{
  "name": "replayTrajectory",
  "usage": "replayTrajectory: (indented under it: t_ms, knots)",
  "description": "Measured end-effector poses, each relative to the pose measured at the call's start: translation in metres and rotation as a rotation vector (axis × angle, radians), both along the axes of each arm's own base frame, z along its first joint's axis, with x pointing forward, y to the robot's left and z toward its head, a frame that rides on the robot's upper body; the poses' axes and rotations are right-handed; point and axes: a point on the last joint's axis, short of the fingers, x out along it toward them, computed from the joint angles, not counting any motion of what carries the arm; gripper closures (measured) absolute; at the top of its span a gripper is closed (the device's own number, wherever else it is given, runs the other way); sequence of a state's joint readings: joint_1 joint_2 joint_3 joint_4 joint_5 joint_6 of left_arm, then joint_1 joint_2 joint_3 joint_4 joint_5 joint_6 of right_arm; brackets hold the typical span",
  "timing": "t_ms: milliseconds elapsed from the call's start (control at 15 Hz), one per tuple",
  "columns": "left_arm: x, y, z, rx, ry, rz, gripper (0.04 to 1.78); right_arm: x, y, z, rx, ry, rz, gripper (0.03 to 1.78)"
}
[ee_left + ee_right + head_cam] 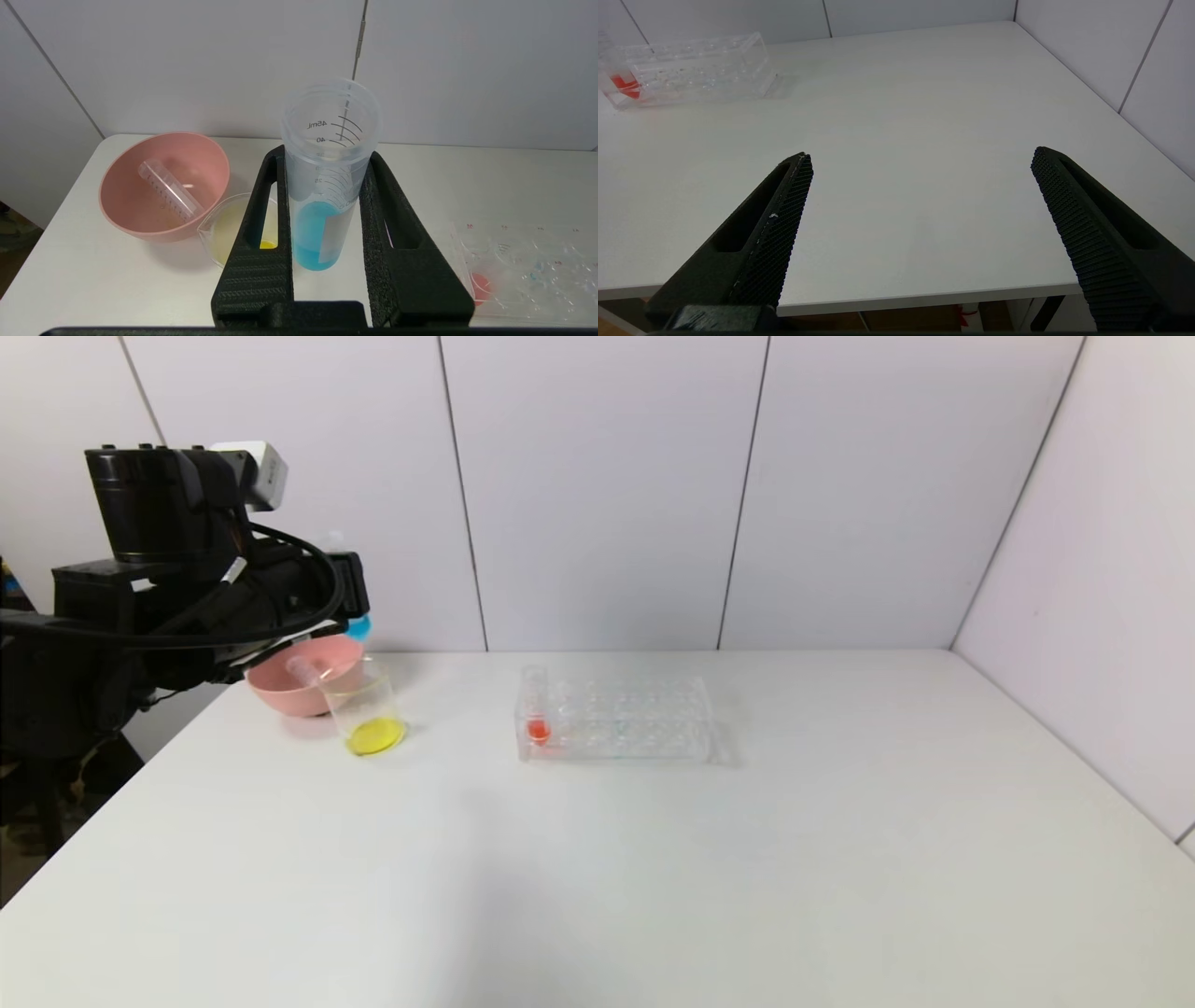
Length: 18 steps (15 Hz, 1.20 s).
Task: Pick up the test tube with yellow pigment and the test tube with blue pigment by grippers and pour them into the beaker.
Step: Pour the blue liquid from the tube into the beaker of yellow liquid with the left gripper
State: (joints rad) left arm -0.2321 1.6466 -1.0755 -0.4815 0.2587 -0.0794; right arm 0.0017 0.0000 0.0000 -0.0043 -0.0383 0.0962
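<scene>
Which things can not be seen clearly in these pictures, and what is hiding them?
- Head view: the blue tube and left claw are mostly hidden behind the left arm; only a bit of blue shows.
- Left wrist view: the beaker is partly covered by a claw finger, so its yellow liquid barely shows; the rack is cut off by the edge.
- Right wrist view: the red tube is cut off by the edge.
- Right claw: open, absent from the head view.

We count a pink bowl [305, 684] holding an empty clear tube [170, 198] tilted against its wall; a clear tube rack [621, 719] with one red-liquid tube [537, 707] standing at its end; a white table [597, 859].
</scene>
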Motion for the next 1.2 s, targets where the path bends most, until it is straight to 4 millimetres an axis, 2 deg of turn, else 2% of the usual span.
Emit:
replayTrajectory:
  t_ms: [467, 667, 933, 1200]
  knots:
    - [0.001, 0.036, 0.001, 0.042, 0.006, 0.049, 1.38, 0.000, 0.000, 0.000, 0.000, 0.000, 0.000, 0.10]
    - [0.004, 0.054, -0.001, 0.044, 0.017, 0.003, 1.38, 0.000, 0.000, 0.000, 0.000, 0.000, -0.001, 0.10]
    - [0.007, 0.086, -0.009, 0.130, 0.063, -0.081, 1.38, 0.000, 0.000, 0.000, 0.000, 0.000, 0.000, 0.10]
    - [0.024, 0.116, -0.013, 0.251, 0.062, -0.213, 1.38, 0.000, 0.000, 0.000, 0.000, 0.000, 0.000, 0.10]
